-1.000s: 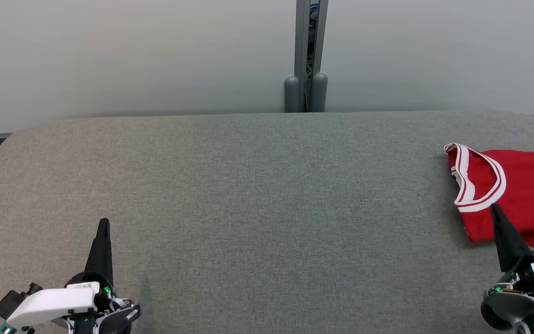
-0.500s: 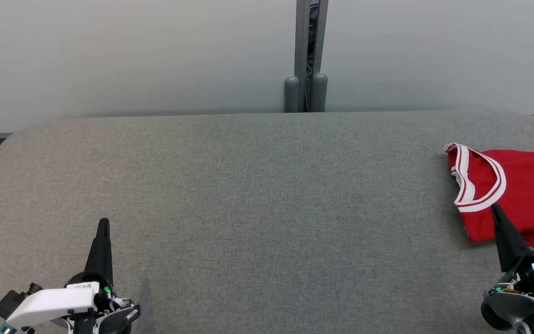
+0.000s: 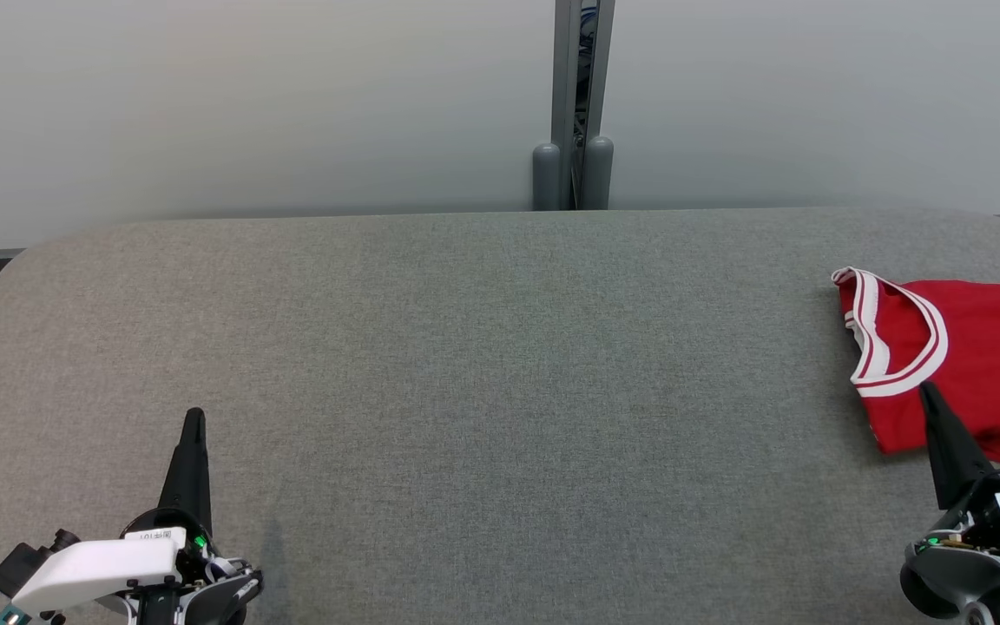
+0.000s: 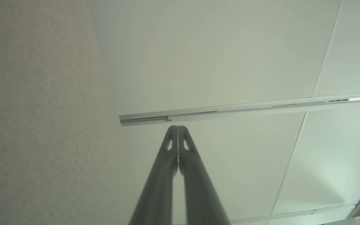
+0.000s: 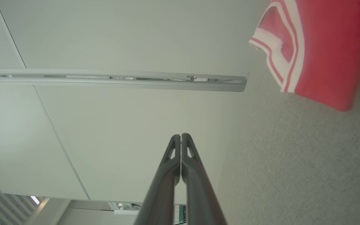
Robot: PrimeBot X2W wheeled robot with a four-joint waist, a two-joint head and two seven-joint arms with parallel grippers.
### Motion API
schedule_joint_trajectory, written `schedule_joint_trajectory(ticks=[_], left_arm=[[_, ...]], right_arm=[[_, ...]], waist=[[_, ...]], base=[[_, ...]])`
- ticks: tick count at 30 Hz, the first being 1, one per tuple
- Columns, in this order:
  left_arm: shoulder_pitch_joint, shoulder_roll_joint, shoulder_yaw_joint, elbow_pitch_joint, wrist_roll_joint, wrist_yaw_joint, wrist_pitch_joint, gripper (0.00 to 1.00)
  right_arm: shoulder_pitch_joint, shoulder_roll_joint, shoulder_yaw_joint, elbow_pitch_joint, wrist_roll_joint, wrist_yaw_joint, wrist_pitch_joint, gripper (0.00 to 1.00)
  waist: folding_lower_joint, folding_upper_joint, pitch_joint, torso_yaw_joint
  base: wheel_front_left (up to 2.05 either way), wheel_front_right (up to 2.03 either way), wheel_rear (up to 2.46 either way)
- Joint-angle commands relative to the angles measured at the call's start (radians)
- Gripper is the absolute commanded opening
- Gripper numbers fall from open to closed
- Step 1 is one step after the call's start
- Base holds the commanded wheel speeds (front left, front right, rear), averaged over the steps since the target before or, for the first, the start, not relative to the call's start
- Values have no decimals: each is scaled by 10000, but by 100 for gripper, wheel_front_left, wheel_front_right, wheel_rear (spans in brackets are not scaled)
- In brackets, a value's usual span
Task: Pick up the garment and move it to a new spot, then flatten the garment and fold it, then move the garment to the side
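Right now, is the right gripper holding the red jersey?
No, the right gripper is shut empty; the red jersey lies apart from it.

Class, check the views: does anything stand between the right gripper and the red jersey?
Nothing visible does. The shut right gripper is close to the red jersey on the grey table's right side, with bare tabletop between them.

Grey fabric-covered surface (image 3: pixel 500 365) with rounded far corners, set against pale, evenly lit wall panels (image 3: pixel 248 104); between the panels, a narrow grey metal upright (image 3: pixel 566 87) with two rounded caps (image 3: pixel 546 178) at its foot
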Motion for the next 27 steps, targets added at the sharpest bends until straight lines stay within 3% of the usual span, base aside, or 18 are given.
schedule_joint_trajectory(ticks=[1, 27], left_arm=[[-177, 24, 45, 6, -28, -55, 12, 0], [-177, 23, 45, 3, -25, -55, 15, 0]], right_arm=[[-58, -36, -32, 14, -46, 2, 64, 0], [-71, 7, -92, 16, -91, 2, 97, 0]], waist=[[0, -1, 0, 0], [0, -1, 0, 0]], base=[[0, 0, 0], [0, 0, 0]])
